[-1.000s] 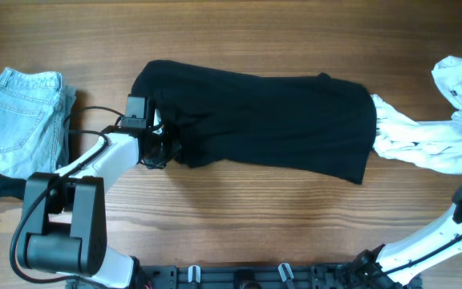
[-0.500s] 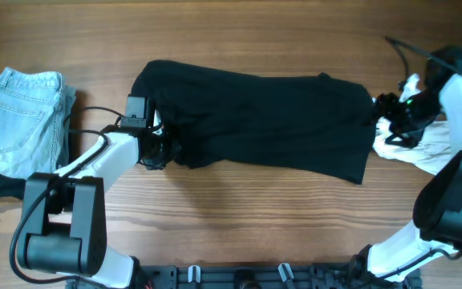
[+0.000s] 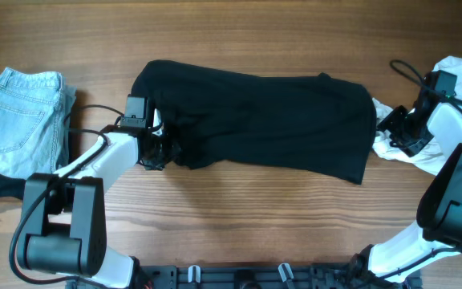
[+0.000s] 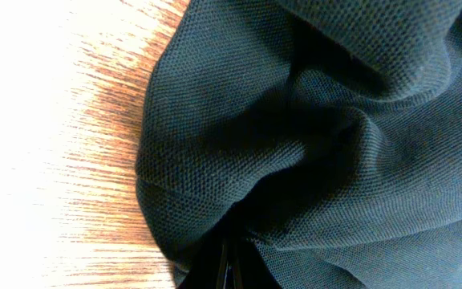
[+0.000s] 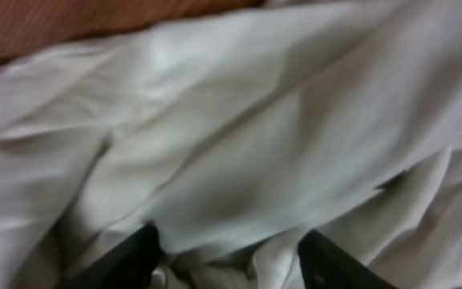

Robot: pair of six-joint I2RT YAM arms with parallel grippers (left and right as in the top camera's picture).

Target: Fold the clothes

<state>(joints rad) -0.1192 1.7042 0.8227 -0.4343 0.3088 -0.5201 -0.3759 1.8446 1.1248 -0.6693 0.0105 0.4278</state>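
Now the left fingers (image 4: 215, 274) pinch the near left edge of the black shirt (image 3: 263, 120), which lies flat in the middle. The right fingers (image 5: 127, 258) are wide apart over the white clothes (image 5: 255, 136), moved toward the shirt's right edge. At the far left, blue jeans (image 3: 18, 112) lie on the brown wooden desk (image 3: 239, 217).

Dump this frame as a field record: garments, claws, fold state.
black shirt: spread out mid-table, not yet folded
jeans: far left of the table, apart from both claws
white garment: crumpled at the right, beside the shirt's right end
left claw: shut on the black shirt at its lower-left edge
right claw: open, fingers down on the white garment
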